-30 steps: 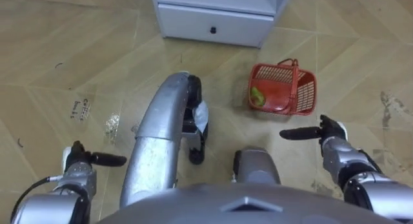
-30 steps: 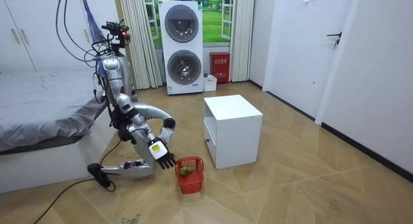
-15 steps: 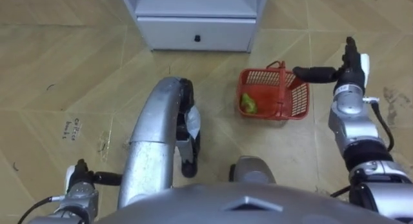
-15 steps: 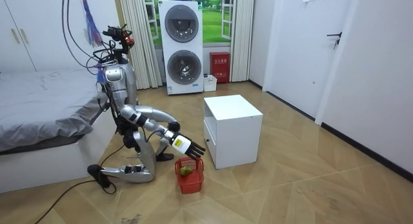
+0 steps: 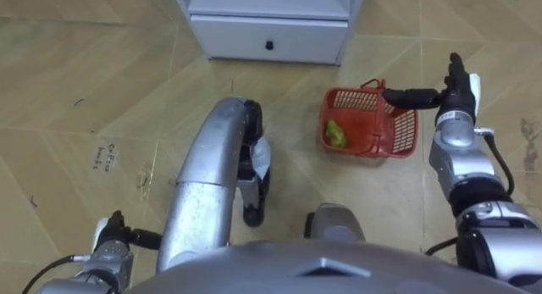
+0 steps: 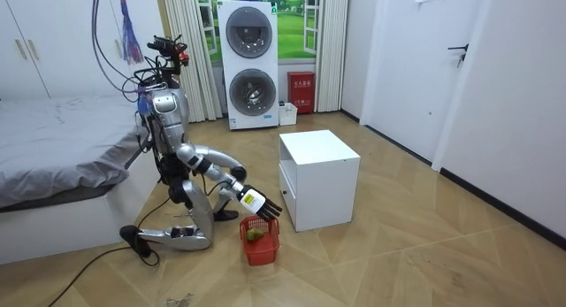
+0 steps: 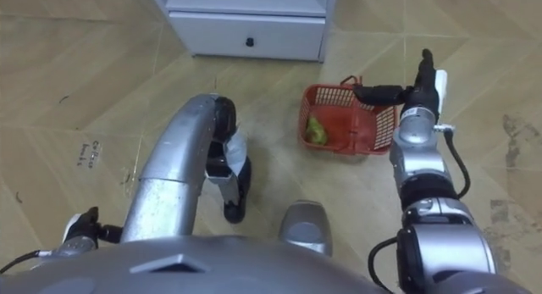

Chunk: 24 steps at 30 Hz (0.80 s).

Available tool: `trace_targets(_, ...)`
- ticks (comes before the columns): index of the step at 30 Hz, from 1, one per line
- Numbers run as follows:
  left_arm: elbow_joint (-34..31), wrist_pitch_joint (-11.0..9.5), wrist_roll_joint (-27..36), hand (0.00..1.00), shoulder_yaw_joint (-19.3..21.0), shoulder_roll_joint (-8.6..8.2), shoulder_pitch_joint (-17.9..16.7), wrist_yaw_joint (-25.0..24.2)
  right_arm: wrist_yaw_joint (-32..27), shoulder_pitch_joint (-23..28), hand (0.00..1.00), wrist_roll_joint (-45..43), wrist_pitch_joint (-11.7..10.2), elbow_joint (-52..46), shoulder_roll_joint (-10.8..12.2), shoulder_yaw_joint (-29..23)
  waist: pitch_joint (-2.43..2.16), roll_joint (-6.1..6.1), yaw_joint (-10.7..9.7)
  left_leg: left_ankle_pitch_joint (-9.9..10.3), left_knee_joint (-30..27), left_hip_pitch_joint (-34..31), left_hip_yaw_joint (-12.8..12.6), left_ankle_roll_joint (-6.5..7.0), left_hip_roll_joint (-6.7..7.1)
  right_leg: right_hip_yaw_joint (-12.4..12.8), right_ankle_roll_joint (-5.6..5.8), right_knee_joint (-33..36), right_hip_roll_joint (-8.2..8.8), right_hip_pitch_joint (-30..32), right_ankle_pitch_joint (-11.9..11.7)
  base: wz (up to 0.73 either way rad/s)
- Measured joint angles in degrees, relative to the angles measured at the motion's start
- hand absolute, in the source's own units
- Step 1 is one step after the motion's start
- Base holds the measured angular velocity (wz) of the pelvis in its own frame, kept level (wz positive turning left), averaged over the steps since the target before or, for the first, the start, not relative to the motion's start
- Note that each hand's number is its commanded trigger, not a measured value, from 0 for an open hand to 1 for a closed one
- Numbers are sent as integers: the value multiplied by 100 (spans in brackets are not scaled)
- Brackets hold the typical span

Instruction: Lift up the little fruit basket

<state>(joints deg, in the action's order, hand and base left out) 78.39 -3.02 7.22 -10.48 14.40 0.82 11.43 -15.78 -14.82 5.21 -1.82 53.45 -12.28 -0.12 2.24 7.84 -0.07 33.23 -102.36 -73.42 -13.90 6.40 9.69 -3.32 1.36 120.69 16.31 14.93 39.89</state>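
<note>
The red plastic fruit basket (image 5: 401, 130) stands on the wood floor in front of my right knee, with its handle (image 5: 373, 83) up and a green fruit (image 5: 336, 135) inside. My right hand (image 5: 451, 92) hovers at the basket's right rim; it is open, with straight fingers pointing away and the thumb stretched left over the basket, holding nothing. In the room view I kneel on the floor beside the bed, right hand (image 6: 256, 203) just above the basket (image 6: 260, 240). My left hand (image 5: 113, 238) hangs low at the lower left, relaxed and open.
A white cabinet (image 5: 269, 24) with a drawer stands just beyond the basket, its front close to the basket's far rim. The bed (image 6: 53, 157) is behind me. Bare floor lies right of the basket.
A second ago my right hand was low, near the basket's front right; it rose and reached to the basket's right rim, then barely moved. The head camera shifted slightly.
</note>
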Motion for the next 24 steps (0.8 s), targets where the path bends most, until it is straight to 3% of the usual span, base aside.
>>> trace_targets(3,27,55,0,0,-36,-3,164,-113,174,-184,0,37,3,295,-4,130,56,-67,189,-3,1,-30,11,-6,4,-26,1,-12,-18,16,0,5)
trace_targets(5,27,59,0,0,-118,-3,179,-166,290,-290,0,149,3,426,-4,187,49,-114,240,-18,3,-93,13,-14,7,-28,1,-5,-22,80,0,5)
trace_targets(6,30,63,2,0,-159,-3,179,-202,337,-360,0,163,3,510,-11,238,67,-138,266,-31,11,-120,8,-12,8,-33,6,1,-13,114,2,5)
trace_targets(12,57,153,5,0,-334,-47,190,-224,494,-442,0,255,3,990,-148,396,79,-152,495,-68,59,-220,-39,-13,8,-53,16,5,43,269,6,3)
trace_targets(24,55,277,11,0,-384,-59,171,-442,665,-440,0,804,29,1547,-385,564,92,-217,554,-130,80,-385,-63,-3,1,-149,16,22,55,405,7,4)
